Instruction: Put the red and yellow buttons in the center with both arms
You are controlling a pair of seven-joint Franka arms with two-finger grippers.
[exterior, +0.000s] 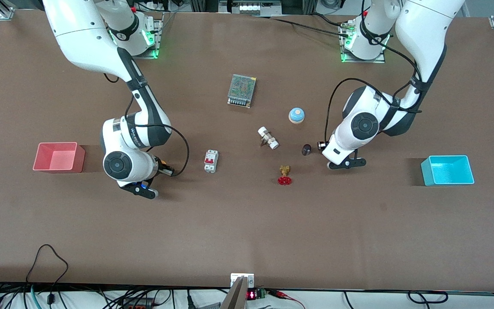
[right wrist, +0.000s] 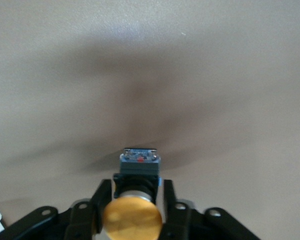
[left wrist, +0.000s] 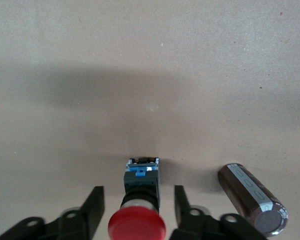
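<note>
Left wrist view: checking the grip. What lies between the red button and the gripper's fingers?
In that view, bare tabletop each side: the left gripper stands open around the red button, fingers clear.

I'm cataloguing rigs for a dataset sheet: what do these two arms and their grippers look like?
Both arms are glossy white with rounded shells, dark grey bands at the joints and black round caps. Loose black cables loop alongside each. The left gripper and right gripper are black with two flat fingers. Green lights glow at both bases.
</note>
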